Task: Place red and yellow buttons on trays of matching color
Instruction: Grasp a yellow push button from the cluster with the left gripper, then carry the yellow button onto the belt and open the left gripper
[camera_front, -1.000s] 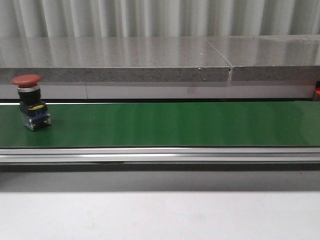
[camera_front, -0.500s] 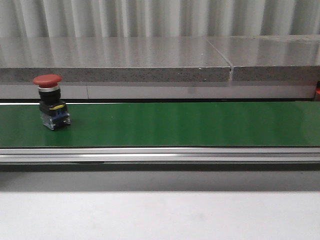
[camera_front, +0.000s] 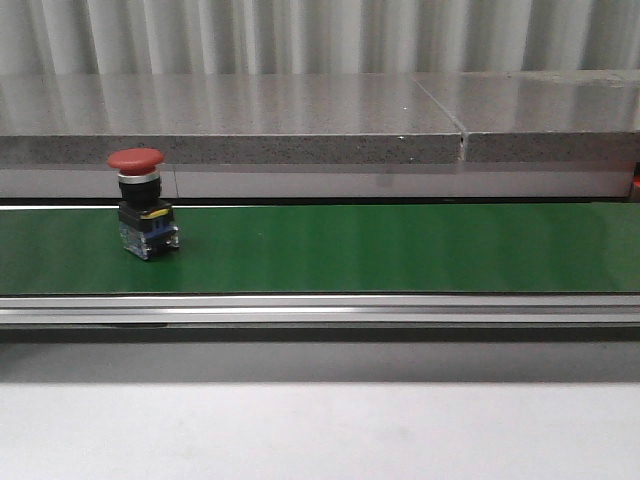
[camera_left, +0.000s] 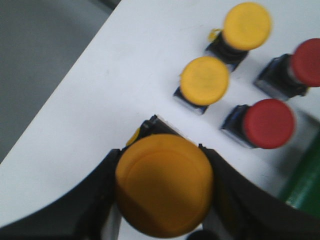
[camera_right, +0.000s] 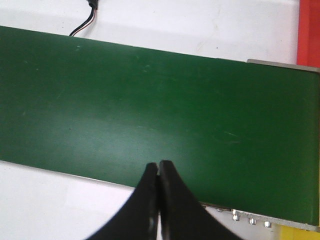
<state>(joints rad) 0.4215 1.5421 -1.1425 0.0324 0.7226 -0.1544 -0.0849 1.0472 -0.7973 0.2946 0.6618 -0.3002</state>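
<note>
A red button (camera_front: 140, 200) on a black and blue base stands upright on the green conveyor belt (camera_front: 400, 248) at the left. My left gripper (camera_left: 162, 185) is shut on a yellow button (camera_left: 164, 184) over the white table. Beyond it stand two more yellow buttons (camera_left: 204, 81) (camera_left: 246, 26) and two red buttons (camera_left: 267, 123) (camera_left: 306, 62). My right gripper (camera_right: 158, 167) is shut and empty above the near edge of the green belt (camera_right: 150, 100). Neither gripper shows in the front view.
A grey stone ledge (camera_front: 300, 120) runs behind the belt and an aluminium rail (camera_front: 300, 310) in front of it. A red edge (camera_right: 309, 30) and a yellow corner (camera_right: 300, 232) show at the belt's end in the right wrist view. A cable (camera_right: 85, 22) lies on the white table.
The red button has moved to the right along the belt, from the far left edge to a spot further in.
</note>
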